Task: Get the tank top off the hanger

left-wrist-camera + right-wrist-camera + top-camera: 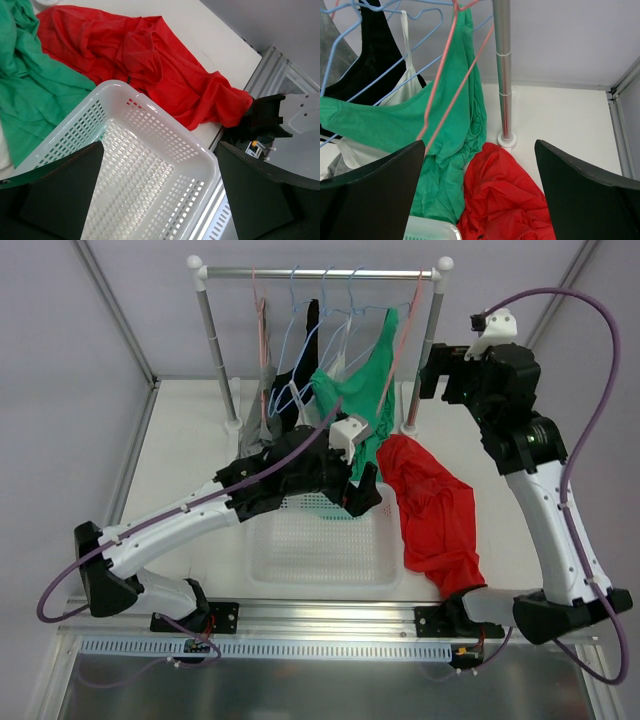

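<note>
while one green tank top (372,390) hangs, one red top (435,515) lies crumpled.

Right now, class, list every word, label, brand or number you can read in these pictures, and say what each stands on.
None: no text can be read on the red top, green top, basket, rack, left arm or right arm.
</note>
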